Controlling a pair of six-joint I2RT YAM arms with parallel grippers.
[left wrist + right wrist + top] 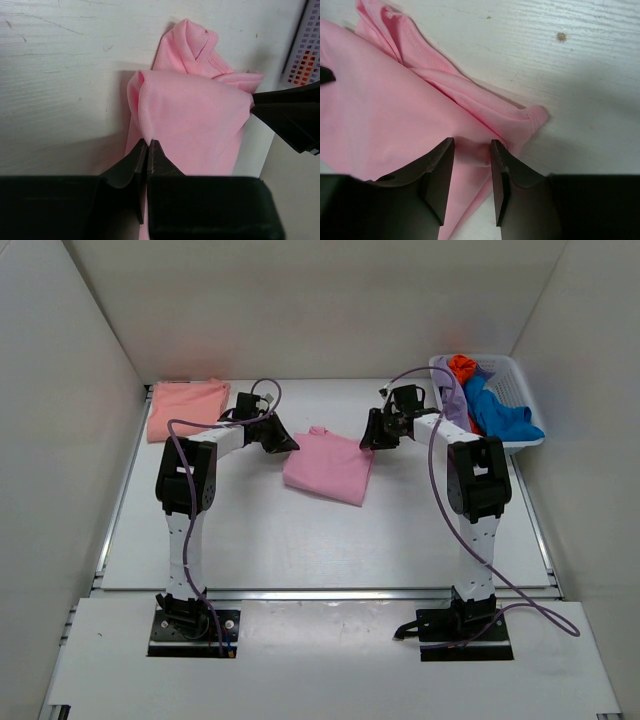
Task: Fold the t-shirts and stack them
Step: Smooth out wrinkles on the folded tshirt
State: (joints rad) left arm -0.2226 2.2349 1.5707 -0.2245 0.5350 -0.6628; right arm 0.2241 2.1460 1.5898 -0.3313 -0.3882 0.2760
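Observation:
A light pink t-shirt (330, 468) lies partly folded in the middle of the table, with a gripper at either far corner. My left gripper (285, 443) is shut on the shirt's left edge; the left wrist view shows its tips (148, 141) pinching a thin fold of pink t-shirt (195, 110). At the right edge my right gripper (368, 440) is closing on a thicker pucker of cloth, its jaws (472, 147) still open on both sides of the pink t-shirt (385, 115). A salmon-peach t-shirt (185, 408) lies folded flat at the back left.
A white lattice basket (515, 362) at the back right holds orange, blue and purple cloths; its wall (305, 50) shows in the left wrist view. White walls enclose the table on the left, right and back.

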